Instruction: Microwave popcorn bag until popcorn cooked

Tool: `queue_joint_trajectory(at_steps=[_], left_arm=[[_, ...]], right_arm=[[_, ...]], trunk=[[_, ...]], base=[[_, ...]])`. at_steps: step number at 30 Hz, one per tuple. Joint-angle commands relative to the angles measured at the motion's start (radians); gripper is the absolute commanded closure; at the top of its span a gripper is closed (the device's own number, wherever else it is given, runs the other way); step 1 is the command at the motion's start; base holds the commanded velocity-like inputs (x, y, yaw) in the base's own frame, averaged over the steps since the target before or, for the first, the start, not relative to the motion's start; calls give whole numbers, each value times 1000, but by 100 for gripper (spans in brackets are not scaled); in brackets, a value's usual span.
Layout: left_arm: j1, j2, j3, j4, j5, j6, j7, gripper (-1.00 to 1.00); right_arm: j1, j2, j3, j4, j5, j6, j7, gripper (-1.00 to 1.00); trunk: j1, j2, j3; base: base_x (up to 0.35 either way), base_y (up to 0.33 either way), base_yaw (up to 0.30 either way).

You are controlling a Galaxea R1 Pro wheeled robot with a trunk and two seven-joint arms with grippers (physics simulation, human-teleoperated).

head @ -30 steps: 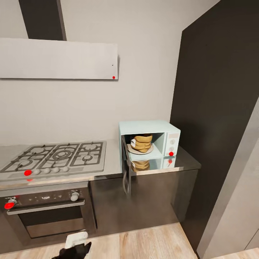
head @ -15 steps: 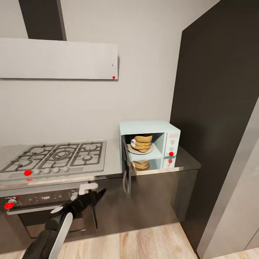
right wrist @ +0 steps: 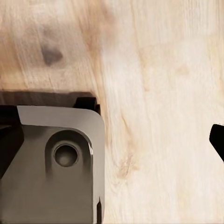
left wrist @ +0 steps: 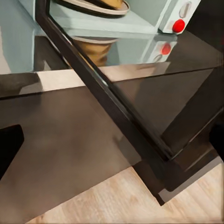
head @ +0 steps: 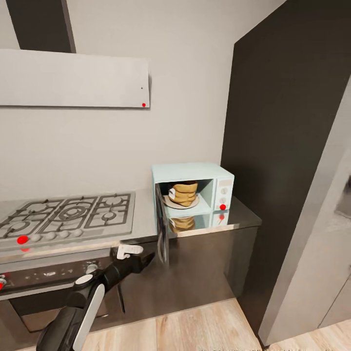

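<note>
The pale mint microwave (head: 192,181) stands on the grey countertop (head: 146,214) with its dark glass door (head: 161,229) swung open, edge-on to the head view. Inside, the tan popcorn bag (head: 184,192) sits upright on the beige turntable (head: 171,202). My left gripper (head: 145,258) reaches forward just left of the door's lower edge and below counter height, with its fingers apart and nothing between them. In the left wrist view the door edge (left wrist: 107,95) runs diagonally close ahead. My right gripper (right wrist: 112,140) hangs open over the wood floor. The popcorn is hidden in the bag.
A steel gas hob (head: 63,214) lies left of the microwave, with an oven (head: 44,282) beneath and a white hood (head: 73,78) above. A tall dark-sided fridge (head: 287,146) rises to the right. The robot's grey base (right wrist: 56,163) shows below the right gripper.
The head view has shifted, so everything sits further left in the picture. My left arm has risen from the bottom edge and stretched toward the open microwave door.
</note>
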Motion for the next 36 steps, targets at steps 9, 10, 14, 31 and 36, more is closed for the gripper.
queue_joint_trajectory(at_steps=[9,10,14,31,36], left_arm=[[-3,-12,-7,-1,7,-109,-4,-100],[-5,-16,-8,-1,6,-109,-4,-100],[-17,-41,-62,-1,-37,-110,-3,-100],[-19,-144,-112,2,-274,-113,4,-100],[-19,-141,-111,1,-275,-113,5,-100]], right_arm=[[-2,-1,-9,3,9,-4,2,-100],[-2,-1,-9,3,9,-4,2,-100],[-2,-4,-9,3,9,-5,2,-100],[-2,-5,-8,2,9,-16,2,-100],[-2,-7,-9,2,11,-32,-1,-100]], trunk=[[0,-1,-1],[0,-1,-1],[0,-1,-1],[0,-1,-1],[0,-1,-1]], base=[[0,0,-245],[0,0,-246],[0,0,-246],[0,0,-204],[0,0,-5]])
